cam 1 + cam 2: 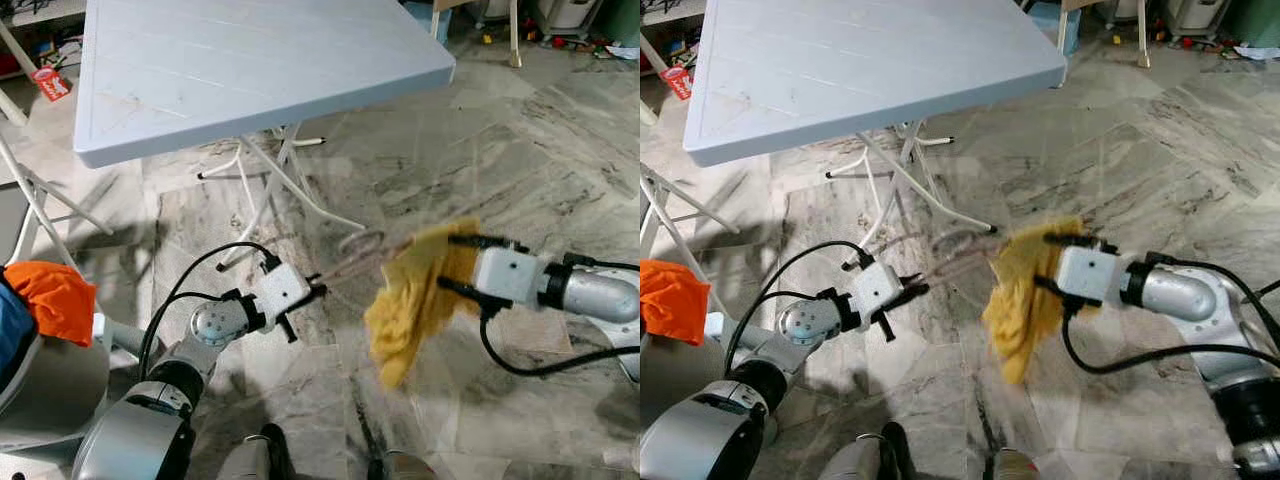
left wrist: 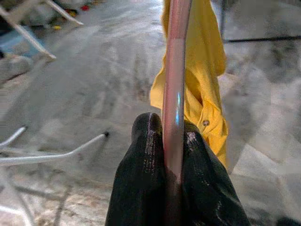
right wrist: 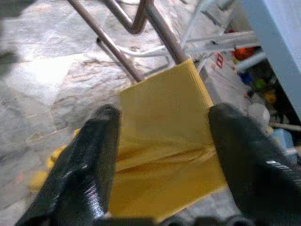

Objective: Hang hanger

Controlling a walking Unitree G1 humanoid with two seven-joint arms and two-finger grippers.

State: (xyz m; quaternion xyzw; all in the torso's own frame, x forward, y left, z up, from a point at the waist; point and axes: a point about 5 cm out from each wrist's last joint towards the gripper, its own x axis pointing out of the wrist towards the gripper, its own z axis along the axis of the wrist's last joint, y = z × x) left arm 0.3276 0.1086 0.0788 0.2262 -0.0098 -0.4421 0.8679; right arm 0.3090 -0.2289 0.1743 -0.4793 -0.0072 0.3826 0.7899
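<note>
Hanger [image 1: 352, 256], thin and stiff, is clamped by left gripper [image 2: 175, 141]. Soft yellow shirt [image 1: 415, 300] is straddled, unpinched, by right gripper [image 3: 162, 155]; likely light, best gripped near hook

Yellow garment [image 1: 415, 300]; pinkish-brown hanger [image 2: 175, 89]. Black fingers [image 2: 146, 188] are seen on the left hand [image 1: 318, 286] and right hand [image 3: 162, 155]; arms silver. Tabletop [image 1: 230, 70] pale grey-blue. Floor [image 1: 540, 160] grey veined marble. Orange cloth [image 1: 55, 298].

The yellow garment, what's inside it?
The pink hanger, held by the left gripper, runs into the yellow garment; its far end is covered. The right gripper straddles the cloth.
</note>
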